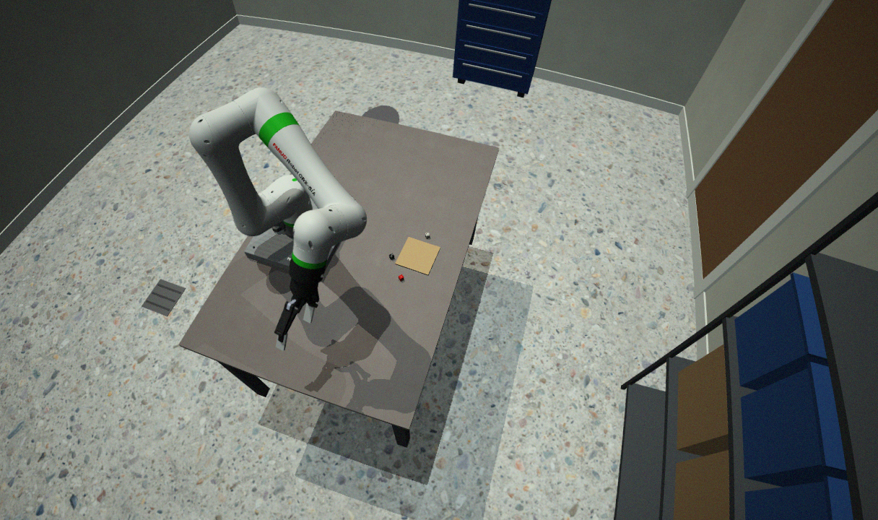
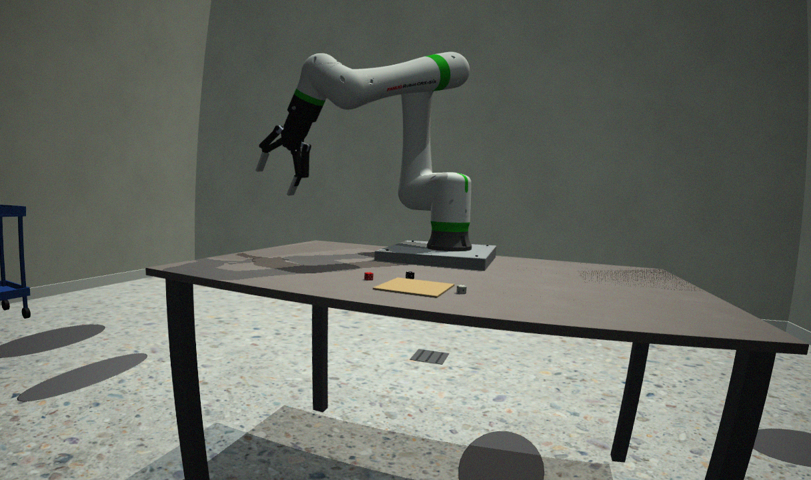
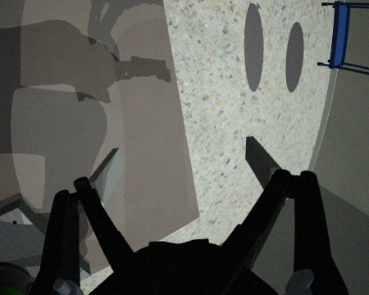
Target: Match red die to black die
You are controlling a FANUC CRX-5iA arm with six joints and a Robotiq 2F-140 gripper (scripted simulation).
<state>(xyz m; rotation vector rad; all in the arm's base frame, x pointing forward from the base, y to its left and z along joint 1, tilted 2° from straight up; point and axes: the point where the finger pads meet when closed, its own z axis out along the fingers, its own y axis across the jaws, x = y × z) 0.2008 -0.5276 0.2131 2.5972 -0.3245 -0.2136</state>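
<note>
Jaws spread wide, empty, high over the grey desk [image 1: 390,161]: best read the small black die [image 1: 390,256] first, then approach the small red die [image 1: 400,278] w/ jaws square to its sides.

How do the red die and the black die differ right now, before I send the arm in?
Colour: the red die is red, the black die black. Position: the black die sits close beside the mat's edge on the arm-base side, while the red die sits apart from the mat, off one corner. Their top numbers are too small to read. Both rest on the table, off the mat, far from the open gripper.
</note>
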